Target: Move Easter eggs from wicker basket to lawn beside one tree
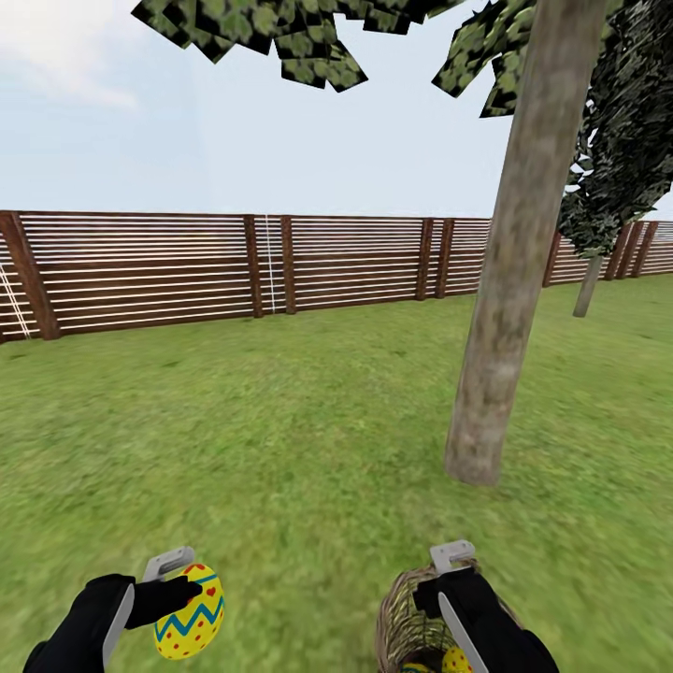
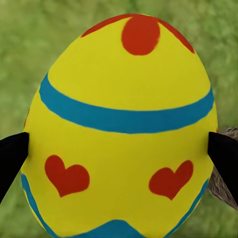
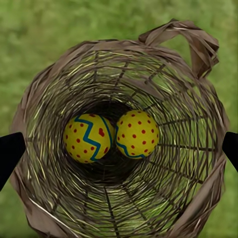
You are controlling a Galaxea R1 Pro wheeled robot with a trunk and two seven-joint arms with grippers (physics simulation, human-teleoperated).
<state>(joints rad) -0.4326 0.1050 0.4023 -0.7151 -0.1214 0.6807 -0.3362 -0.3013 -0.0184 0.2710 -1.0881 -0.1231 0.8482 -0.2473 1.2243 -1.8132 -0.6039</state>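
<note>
My left gripper [image 1: 184, 601] is shut on one Easter egg [image 1: 192, 619], yellow with red hearts and teal bands, held above the lawn [image 1: 280, 449]. In the left wrist view that egg [image 2: 121, 89] sits between both fingertips [image 2: 12, 158]. My right gripper [image 1: 447, 606] is shut on the wicker basket [image 1: 397, 622]. The right wrist view looks down into the basket [image 3: 49, 84], where two eggs lie side by side on its bottom: a zigzag one [image 3: 89, 138] and a dotted one [image 3: 137, 134]. A pale straight tree trunk [image 1: 505, 280] rises ahead of the basket.
A brown slatted fence [image 1: 234, 266] runs across the back of the garden. A dark-leaved tree [image 1: 622, 140] with a thin trunk stands at the far right. Open grass stretches left of the near trunk and in front of me.
</note>
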